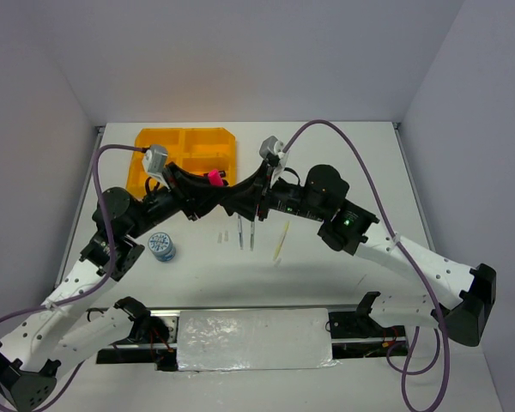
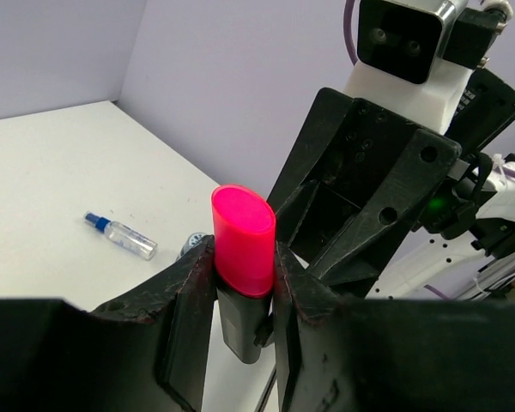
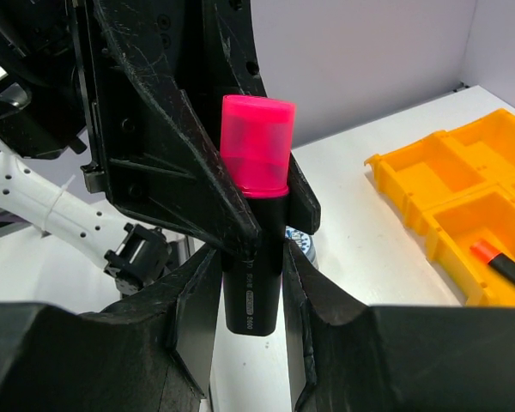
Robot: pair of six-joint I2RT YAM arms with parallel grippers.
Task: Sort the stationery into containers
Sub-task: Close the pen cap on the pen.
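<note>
pink-capped marker (image 2: 243, 230), left claw (image 2: 243, 268) gripping (bottle (image 2: 125, 239) behind)

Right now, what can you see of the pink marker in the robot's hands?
The pink marker is short and stubby: a black, plastic-looking body with tiny print and a shiny, slightly see-through pink cap with a flat oval top. It is held up off the table, by the near edge of the orange-yellow tray. The left hand pinches it at the cap's base and the right hand squeezes the black body.

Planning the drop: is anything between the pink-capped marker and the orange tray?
Nothing visible. The pink-capped marker, gripped by the left claw and the right claw, hangs by the near right corner of the orange tray.
</note>
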